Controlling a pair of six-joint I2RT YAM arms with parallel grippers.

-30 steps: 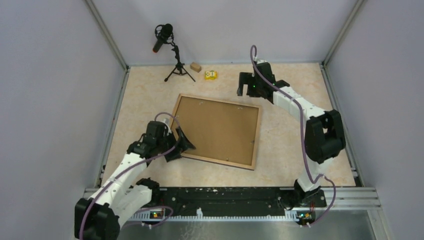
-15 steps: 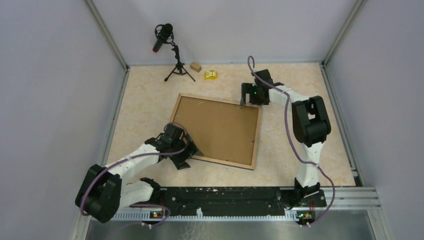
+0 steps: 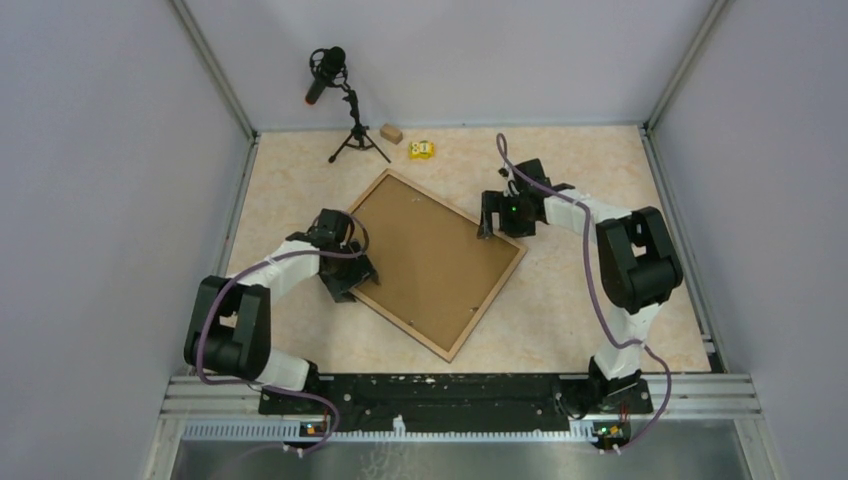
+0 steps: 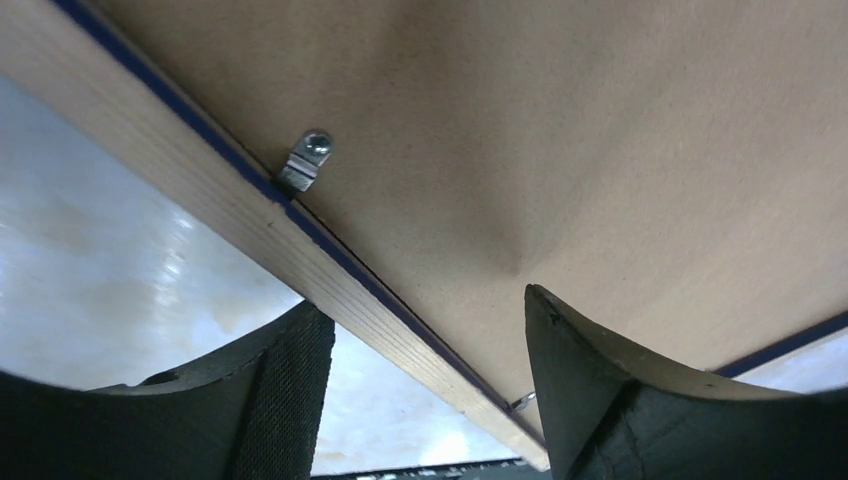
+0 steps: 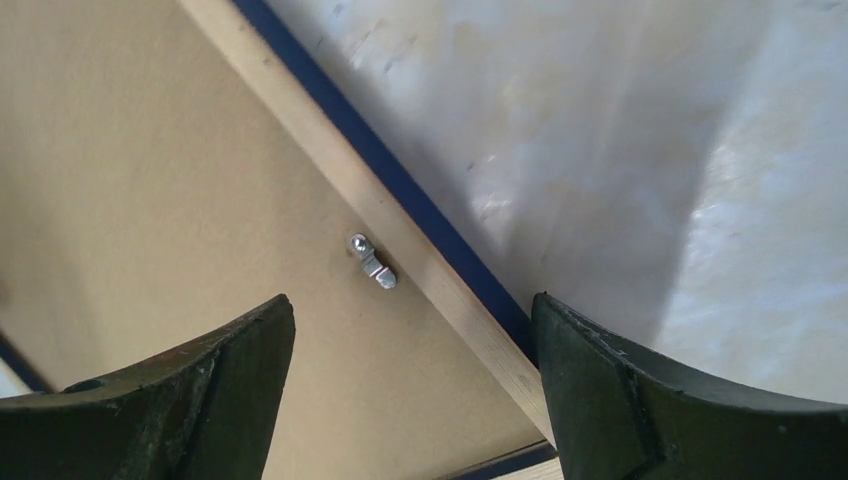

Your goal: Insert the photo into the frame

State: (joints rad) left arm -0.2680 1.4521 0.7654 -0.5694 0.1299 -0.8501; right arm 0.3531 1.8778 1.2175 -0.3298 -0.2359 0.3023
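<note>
The frame (image 3: 488, 300) lies back side up and askew on the table, with a brown backing board (image 3: 435, 260) filling it. The photo is hidden. My left gripper (image 3: 352, 275) is open astride the frame's left rim (image 4: 230, 215). One finger is over the table and the other over the board (image 4: 560, 120), near a metal clip (image 4: 308, 160). My right gripper (image 3: 490, 222) is open astride the upper right rim (image 5: 322, 150), and holds nothing. One of its fingers is over the board (image 5: 150, 180) by a clip (image 5: 372, 260), the other over the table.
A microphone on a tripod (image 3: 340, 100) stands at the back left. Beside it lie a small wooden block (image 3: 391, 133) and a yellow object (image 3: 421, 149). Enclosure walls close in the left, back and right sides.
The frame has turned clockwise on the table. My left gripper came down onto its left edge, and my right gripper came down onto the upper right edge. Both jaws narrowed a little.
</note>
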